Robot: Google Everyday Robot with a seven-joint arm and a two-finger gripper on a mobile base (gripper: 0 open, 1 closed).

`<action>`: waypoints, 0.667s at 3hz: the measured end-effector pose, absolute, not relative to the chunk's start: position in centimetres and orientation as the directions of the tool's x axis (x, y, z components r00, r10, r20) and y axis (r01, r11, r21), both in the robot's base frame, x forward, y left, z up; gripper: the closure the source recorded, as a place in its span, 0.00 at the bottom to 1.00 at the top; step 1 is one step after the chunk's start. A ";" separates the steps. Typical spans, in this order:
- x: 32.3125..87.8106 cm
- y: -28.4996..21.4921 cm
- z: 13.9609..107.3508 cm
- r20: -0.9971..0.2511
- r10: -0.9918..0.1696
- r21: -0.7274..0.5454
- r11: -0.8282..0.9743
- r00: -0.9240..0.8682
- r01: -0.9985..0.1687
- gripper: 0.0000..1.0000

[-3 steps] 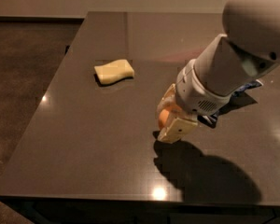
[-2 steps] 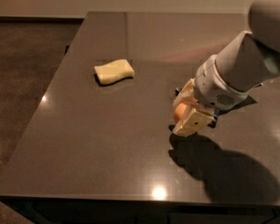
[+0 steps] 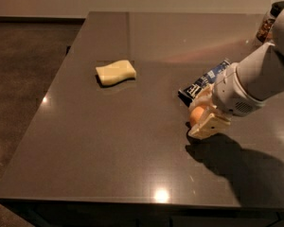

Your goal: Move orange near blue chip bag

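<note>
The orange (image 3: 197, 114) is a small round fruit held between my gripper's cream fingers, low over the dark table. My gripper (image 3: 203, 115) is opening around it, at the table's right middle. The blue chip bag (image 3: 203, 82) lies just behind the gripper, dark blue with white lettering; its right part is hidden by my white arm (image 3: 255, 79). The orange sits a short way in front of the bag's near corner.
A pale yellow sponge (image 3: 115, 72) lies at the left middle of the dark table (image 3: 109, 141). A clear jar with a dark lid (image 3: 270, 20) stands at the far right edge. The table's left edge drops to a brown floor.
My gripper has carried the orange to the right across the table, uncovering the blue chip bag behind it. The sponge has not moved.
</note>
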State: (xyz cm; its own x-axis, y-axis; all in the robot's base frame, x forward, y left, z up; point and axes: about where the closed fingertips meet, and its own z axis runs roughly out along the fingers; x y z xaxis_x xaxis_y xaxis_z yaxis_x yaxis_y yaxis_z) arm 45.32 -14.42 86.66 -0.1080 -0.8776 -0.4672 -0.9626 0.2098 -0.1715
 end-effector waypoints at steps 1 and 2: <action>45.3 -15.8 86.1 -0.480 -0.870 -0.188 0.232 -0.117 -0.954 0.53; 45.2 -16.6 85.9 -0.488 -0.864 -0.188 0.247 -0.128 -0.951 0.30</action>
